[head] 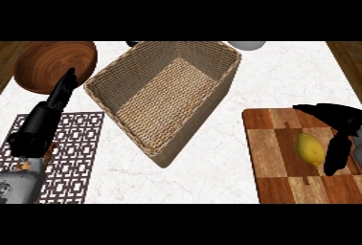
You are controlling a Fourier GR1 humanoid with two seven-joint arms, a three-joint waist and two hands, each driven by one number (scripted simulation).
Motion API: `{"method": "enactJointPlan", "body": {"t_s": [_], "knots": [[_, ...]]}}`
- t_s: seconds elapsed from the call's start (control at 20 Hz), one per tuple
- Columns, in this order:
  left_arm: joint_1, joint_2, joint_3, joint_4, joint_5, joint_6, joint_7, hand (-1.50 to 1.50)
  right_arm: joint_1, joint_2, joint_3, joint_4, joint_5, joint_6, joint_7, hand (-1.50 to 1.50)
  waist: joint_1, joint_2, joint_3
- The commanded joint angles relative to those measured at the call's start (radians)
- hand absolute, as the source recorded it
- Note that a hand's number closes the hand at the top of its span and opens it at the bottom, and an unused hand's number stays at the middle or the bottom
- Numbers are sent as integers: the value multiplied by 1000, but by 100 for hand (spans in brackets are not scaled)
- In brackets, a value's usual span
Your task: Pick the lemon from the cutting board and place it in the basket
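A yellow lemon (pixel 310 148) lies on the checkered wooden cutting board (pixel 276 158) at the right. My right hand (pixel 338 129) reaches over the board from the right edge, its fingers arched above and beside the lemon, thumb just right of it, not closed round it. The woven basket (pixel 117 76) stands in the middle of the counter, tilted in view, with nothing inside. My left hand (pixel 50 112) stays at the left over the patterned mat, fingers straight and pointing up.
A round wooden plate (pixel 53 62) sits at the back left. A dark patterned mat (pixel 71 153) lies under the left arm. A grey object (pixel 247 45) shows at the back edge behind the basket. White marble counter lies between basket and board.
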Motion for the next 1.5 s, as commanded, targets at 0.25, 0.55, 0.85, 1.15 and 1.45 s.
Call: {"method": "enactJointPlan", "body": {"t_s": [0.25, 0.55, 0.85, 1.15, 1.45], "knots": [[-16, -24, 49, -20, -26, -37, 53, 0, 83, 53, -74, -89, 114, 1, -46, -150, -5, -2, 0], [-10, -56, 63, 4, -46, -59, 6, 0, 49, 130, -78, 128, 248, -95, -183, -150, 2, 1, 0], [-42, -23, 153, 95, -25, -117, -57, 0, 106, 142, -118, 26, 285, -37, -162, -150, -3, 0, 0], [-35, -43, 144, 18, -57, -127, -6, 0, 143, 158, -161, 38, 327, -29, -199, -150, -4, -1, 0], [28, -87, 141, -8, -81, -125, -37, 0, 98, 212, -161, 190, 432, -119, -270, -150, 1, 0, 0]]}}
